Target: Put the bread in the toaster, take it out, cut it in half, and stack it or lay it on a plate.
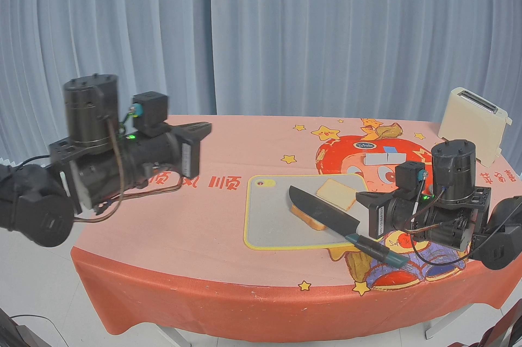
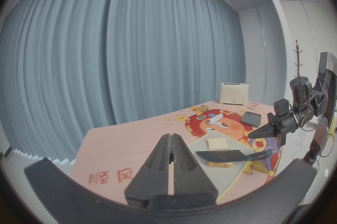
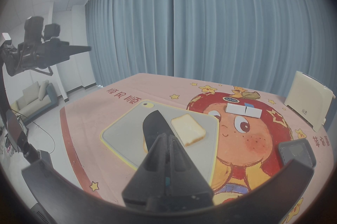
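One bread piece (image 1: 336,194) lies bare on the cutting board (image 1: 269,225) right of centre, a second piece (image 1: 305,219) pinned under the knife (image 1: 323,212), so cutting looks done and plating comes next! Right gripper (image 3: 167,138) hangs by the knife handle, left gripper (image 2: 172,137) high at left, both jaws pressed together and empty; next they must open over a piece. Red characters mark the surface (image 1: 217,234) cloth; the toaster (image 1: 473,125) label is illegible.

Knife (image 1: 326,215) lies across one bread piece (image 1: 307,220) on the board (image 1: 266,225); toaster (image 1: 474,124) behind, right.
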